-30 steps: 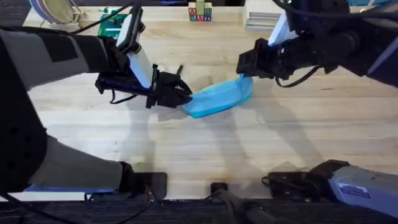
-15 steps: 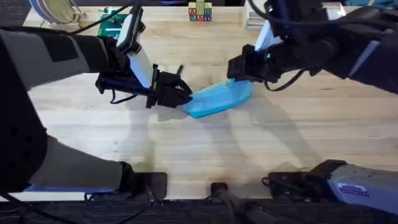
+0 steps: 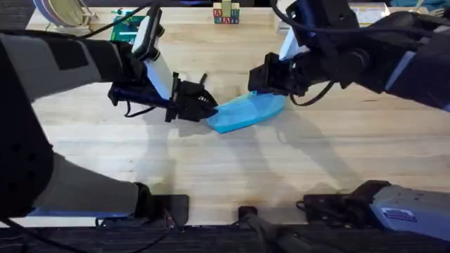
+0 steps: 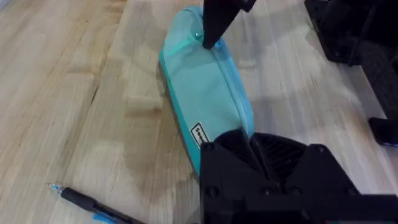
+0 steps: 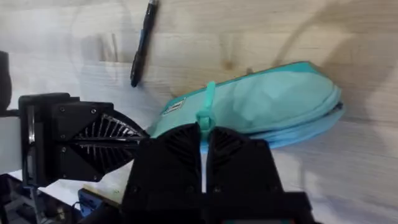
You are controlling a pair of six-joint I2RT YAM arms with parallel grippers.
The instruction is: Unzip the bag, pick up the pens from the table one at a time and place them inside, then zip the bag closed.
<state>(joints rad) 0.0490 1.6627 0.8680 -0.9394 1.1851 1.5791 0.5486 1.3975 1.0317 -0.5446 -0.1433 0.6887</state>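
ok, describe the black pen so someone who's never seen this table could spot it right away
Start from the pale wood table and find the light-blue bag near its middle, held between the two hands. The left hand grips the bag's left end; the black pen lies on bare wood just beyond that hand. It is a thin dark stick, unlike the soft, wide bag.

One light-blue bag (image 3: 247,112), one black pen (image 5: 142,42), one table (image 3: 295,169), two tools
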